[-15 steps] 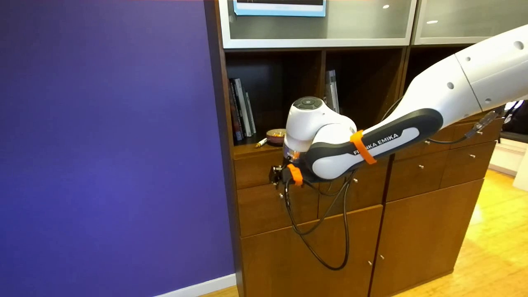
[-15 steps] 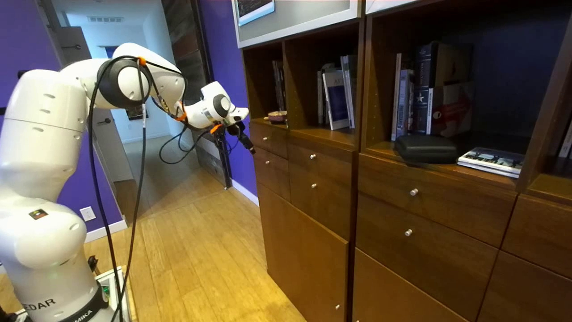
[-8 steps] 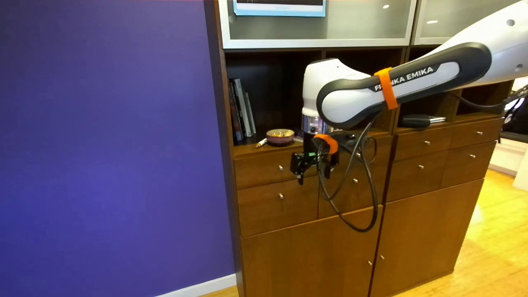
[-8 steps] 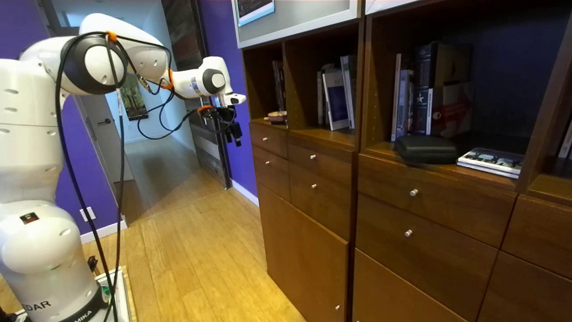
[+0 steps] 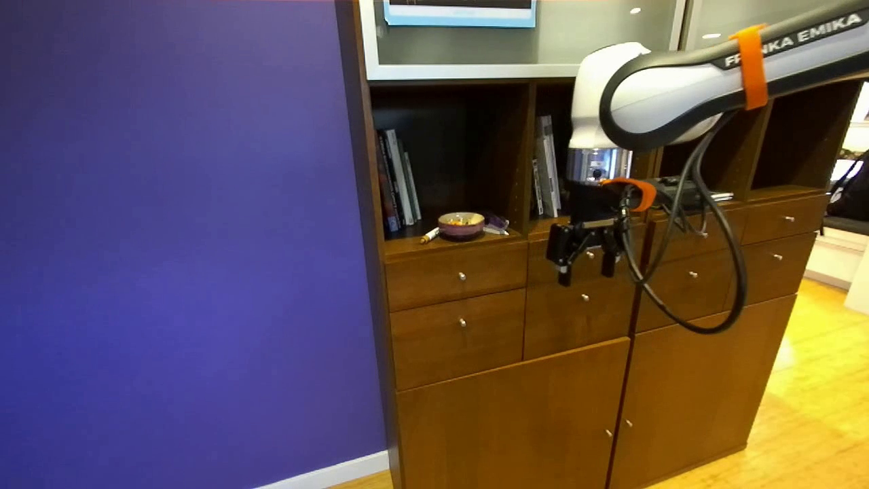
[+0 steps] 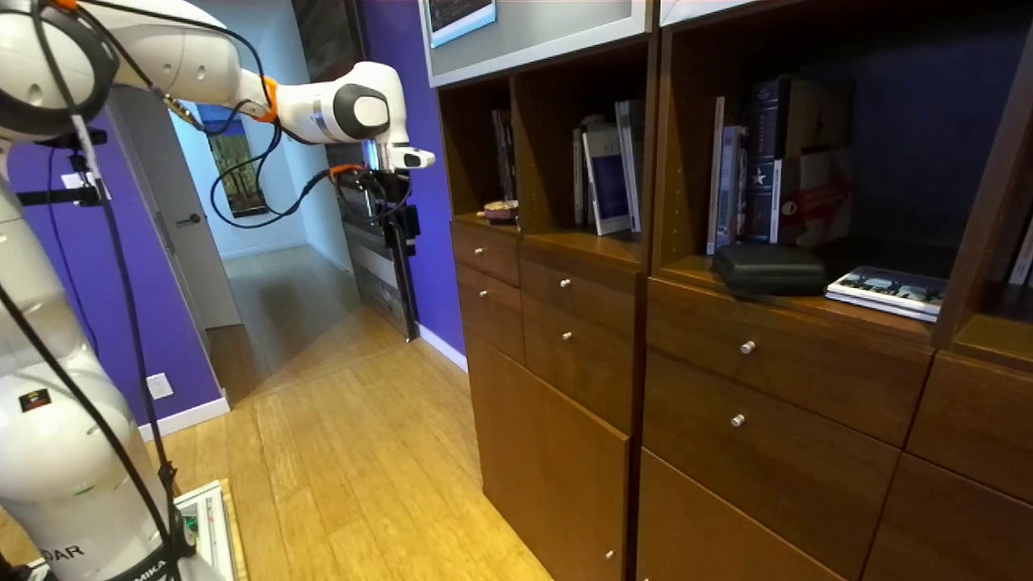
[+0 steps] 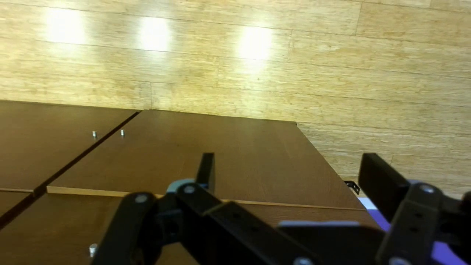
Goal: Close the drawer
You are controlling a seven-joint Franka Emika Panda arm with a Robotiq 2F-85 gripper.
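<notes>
Fingers (image 7: 379, 180): spread wide apart from each other; in the wrist view you see one near the centre of the frame and one at the right, and in an exterior view both point down, right of the centre.
Arm (image 5: 808, 61): stretches from the upper right of that exterior frame, with an orange strap (image 5: 752, 68) around it.
Drawer (image 5: 438, 280): you find it near the centre of the same frame, left of the fingers and apart from them; it is the shallow upper front of the left column, and it sits shut, flush in its place.
Knob (image 5: 462, 276): small, round and pale, at the middle of the drawer.
Lower front (image 5: 441, 343): directly under the drawer, shut and level with it.
Bowl (image 5: 461, 231): purplish, standing in the compartment (image 5: 455, 149) just above the drawer.
Books (image 5: 398, 178): slightly leaning, at the left side of that compartment.
Tall door (image 7: 254, 158): in your wrist view, across the centre of the frame, partly hidden by the fingers.
Floor (image 7: 331, 70): yellowish boards across the upper part of that view, very bright in places.
</notes>
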